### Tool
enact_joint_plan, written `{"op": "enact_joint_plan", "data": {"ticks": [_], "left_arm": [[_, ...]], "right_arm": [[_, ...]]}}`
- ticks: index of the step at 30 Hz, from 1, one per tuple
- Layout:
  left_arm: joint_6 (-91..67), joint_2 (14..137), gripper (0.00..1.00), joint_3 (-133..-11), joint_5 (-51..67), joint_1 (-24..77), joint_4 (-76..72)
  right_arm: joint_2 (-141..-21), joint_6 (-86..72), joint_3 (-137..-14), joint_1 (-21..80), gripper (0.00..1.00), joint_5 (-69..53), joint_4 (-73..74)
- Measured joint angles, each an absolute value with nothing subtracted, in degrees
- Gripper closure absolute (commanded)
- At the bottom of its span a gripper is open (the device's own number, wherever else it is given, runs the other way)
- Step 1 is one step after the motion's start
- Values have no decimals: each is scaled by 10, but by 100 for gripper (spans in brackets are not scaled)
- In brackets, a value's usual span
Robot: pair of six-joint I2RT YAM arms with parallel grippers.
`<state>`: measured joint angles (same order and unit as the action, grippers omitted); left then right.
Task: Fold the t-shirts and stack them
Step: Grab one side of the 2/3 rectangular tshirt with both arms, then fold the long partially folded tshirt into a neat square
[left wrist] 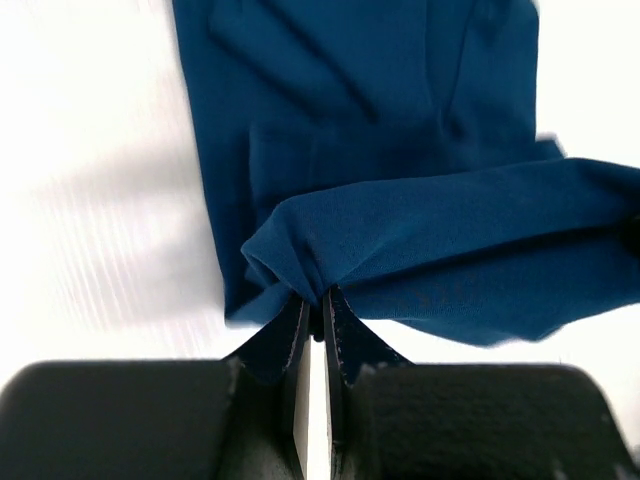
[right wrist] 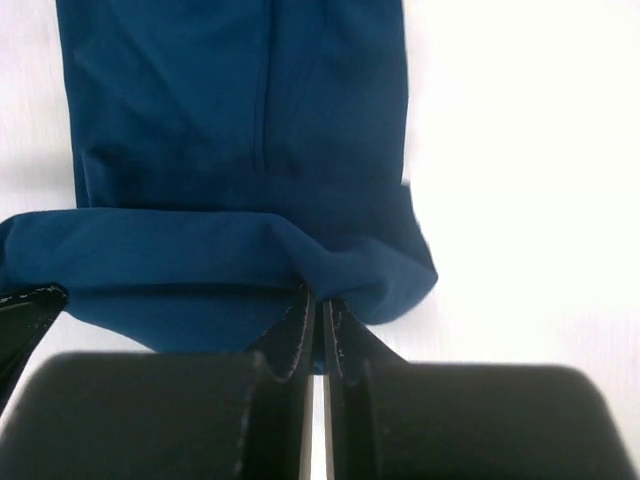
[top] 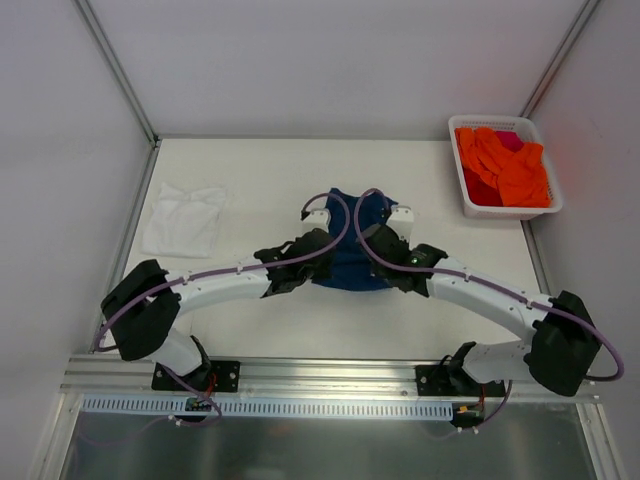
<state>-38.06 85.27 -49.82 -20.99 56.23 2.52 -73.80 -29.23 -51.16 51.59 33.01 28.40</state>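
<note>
A navy blue t-shirt (top: 350, 264) lies in the middle of the table, partly under both wrists. My left gripper (left wrist: 315, 296) is shut on a bunched fold of its near edge (left wrist: 420, 240), which is raised over the flat part of the shirt (left wrist: 400, 110). My right gripper (right wrist: 318, 302) is shut on the other end of that same raised edge, with the flat part of the shirt (right wrist: 230, 120) stretching away beyond it. In the top view the left gripper (top: 320, 220) and right gripper (top: 398, 218) sit side by side over the shirt. A white t-shirt (top: 182, 220) lies loosely folded at the far left.
A white basket (top: 548, 207) holding orange and red cloths stands at the back right corner. White walls and metal rails enclose the table. Bare white tabletop (top: 270, 170) shows beyond and on both sides of the navy shirt.
</note>
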Motion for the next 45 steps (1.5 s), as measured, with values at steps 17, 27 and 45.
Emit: {"op": "enact_joint_plan", "data": {"ticks": [17,27,45], "left_arm": [[-222,1115,100,-842,-132,408,57],[-182,1242,1,-970,-95,370,78],[-133,1063,66,-977,-154,372,88]], "right_arm": [[-1006,-116,-793,319,100,251,237],[-1142,-72,-876,257,38,217,218],[-959,28,-945,259,82,214,211]]}}
